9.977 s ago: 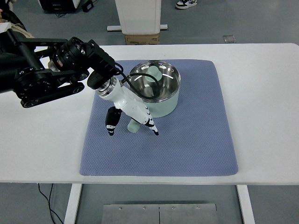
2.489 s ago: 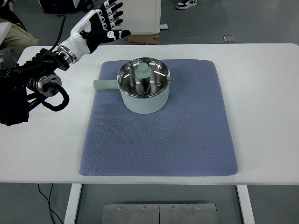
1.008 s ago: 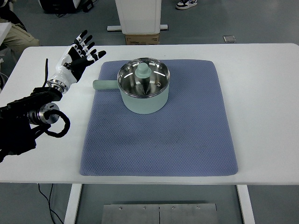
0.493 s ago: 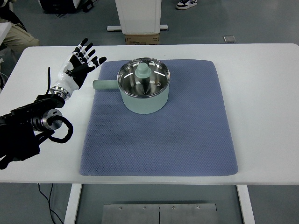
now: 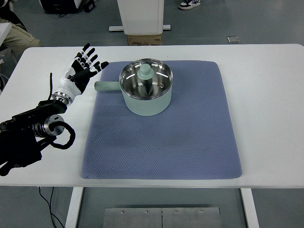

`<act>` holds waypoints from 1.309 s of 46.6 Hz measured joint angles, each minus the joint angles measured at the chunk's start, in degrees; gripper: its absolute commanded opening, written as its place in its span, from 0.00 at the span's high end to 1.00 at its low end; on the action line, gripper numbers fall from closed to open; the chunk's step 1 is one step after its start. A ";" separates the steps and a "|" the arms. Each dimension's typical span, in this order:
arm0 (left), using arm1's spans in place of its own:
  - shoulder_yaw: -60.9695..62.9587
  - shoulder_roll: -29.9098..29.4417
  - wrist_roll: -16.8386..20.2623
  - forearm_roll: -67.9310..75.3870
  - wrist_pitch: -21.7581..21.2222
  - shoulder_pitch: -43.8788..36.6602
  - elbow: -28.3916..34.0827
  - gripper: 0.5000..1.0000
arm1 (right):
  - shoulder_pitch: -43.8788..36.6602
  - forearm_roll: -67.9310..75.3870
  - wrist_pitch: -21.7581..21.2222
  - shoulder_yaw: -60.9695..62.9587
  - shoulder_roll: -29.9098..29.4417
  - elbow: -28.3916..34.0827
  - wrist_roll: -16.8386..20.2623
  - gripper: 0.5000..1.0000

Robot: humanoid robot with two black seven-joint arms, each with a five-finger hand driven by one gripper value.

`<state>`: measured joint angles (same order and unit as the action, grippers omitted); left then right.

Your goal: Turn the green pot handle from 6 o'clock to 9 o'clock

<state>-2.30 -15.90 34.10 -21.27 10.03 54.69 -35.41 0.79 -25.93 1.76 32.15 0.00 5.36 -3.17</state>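
Note:
A pale green pot point(image 5: 146, 97) with a shiny steel inside stands on the blue mat point(image 5: 190, 137), toward its upper left. Its handle point(image 5: 107, 86) points left, at 9 o'clock. A green knob stands on top of the pot's clear lid. My left hand point(image 5: 84, 66) is open with fingers spread, above the white table left of the mat, a short way up and left of the handle's tip. It holds nothing and does not touch the pot. The right arm is not in view.
The white table point(image 5: 266, 95) reaches past the mat on all sides. My black left arm point(image 5: 28, 135) lies over the table's left part. A person's leg point(image 5: 16, 35) shows beyond the far left edge. A cardboard box point(image 5: 144, 39) stands behind the table.
Ten seconds ago my left hand held the handle at 6 o'clock; the handle now points left. Over the last second the open hand and arm have drifted down and slightly right.

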 measured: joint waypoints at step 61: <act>-0.78 -0.32 0.17 0.63 0.03 0.02 0.11 0.00 | -0.04 0.00 0.00 -0.01 0.00 0.00 0.02 0.00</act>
<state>-3.08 -16.23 34.28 -20.65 10.06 54.71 -35.30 0.75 -25.93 1.76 32.14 0.00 5.36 -3.15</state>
